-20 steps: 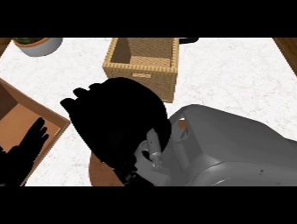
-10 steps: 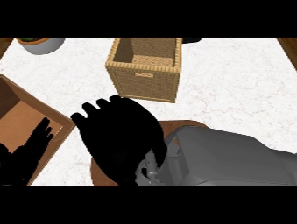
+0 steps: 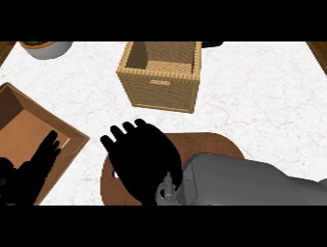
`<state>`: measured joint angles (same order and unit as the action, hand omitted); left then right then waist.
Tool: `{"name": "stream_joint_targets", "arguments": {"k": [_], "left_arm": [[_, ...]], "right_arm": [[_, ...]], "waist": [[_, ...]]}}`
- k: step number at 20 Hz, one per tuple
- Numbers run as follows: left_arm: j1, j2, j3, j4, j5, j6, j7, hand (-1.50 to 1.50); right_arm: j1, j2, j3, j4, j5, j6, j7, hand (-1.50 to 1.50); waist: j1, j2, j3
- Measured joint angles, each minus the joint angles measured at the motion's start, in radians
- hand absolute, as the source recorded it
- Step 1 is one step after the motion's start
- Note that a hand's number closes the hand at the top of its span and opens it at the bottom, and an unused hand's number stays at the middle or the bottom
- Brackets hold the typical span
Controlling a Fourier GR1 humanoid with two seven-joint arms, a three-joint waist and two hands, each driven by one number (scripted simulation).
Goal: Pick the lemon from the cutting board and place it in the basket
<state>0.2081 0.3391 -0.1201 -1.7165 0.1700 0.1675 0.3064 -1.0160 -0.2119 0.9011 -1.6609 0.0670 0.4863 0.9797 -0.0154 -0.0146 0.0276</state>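
Note:
My right hand (image 3: 144,164) hangs palm down over the round brown cutting board (image 3: 210,144) at the lower middle of the head view, its fingers spread and uncurled. The hand and its grey forearm cover most of the board, and the lemon is hidden from sight. The square wicker basket (image 3: 155,76) stands upright beyond the board, at the top centre, with nothing visible inside. My left hand (image 3: 27,176) rests open at the lower left, fingers pointing up.
An open brown cardboard box (image 3: 16,120) lies at the left, partly under my left hand. A grey plant pot (image 3: 46,48) stands at the far left corner. White marble counter (image 3: 265,106) stretches right of the basket, with wooden edges at both sides.
My right hand has dropped lower and drawn back toward me, uncovering the far rim of the cutting board. The left hand has stayed in place.

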Motion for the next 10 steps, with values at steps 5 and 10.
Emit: {"name": "stream_joint_targets", "arguments": {"k": [5, 10], "left_arm": [[-0.002, -0.003, 0.005, 0.004, 0.005, -0.012, 0.001, 0.0], [0.004, -0.014, 0.006, 0.006, -0.002, -0.018, -0.016, 0.0]], "right_arm": [[0.069, -0.001, 0.037, -0.01, 0.068, -0.024, -0.021, -1.5], [0.126, -0.008, 0.068, -0.009, 0.137, -0.043, -0.04, -1.5]], "waist": [[0.003, 0.0, 0.001], [0.005, 0.0, 0.001]]}}
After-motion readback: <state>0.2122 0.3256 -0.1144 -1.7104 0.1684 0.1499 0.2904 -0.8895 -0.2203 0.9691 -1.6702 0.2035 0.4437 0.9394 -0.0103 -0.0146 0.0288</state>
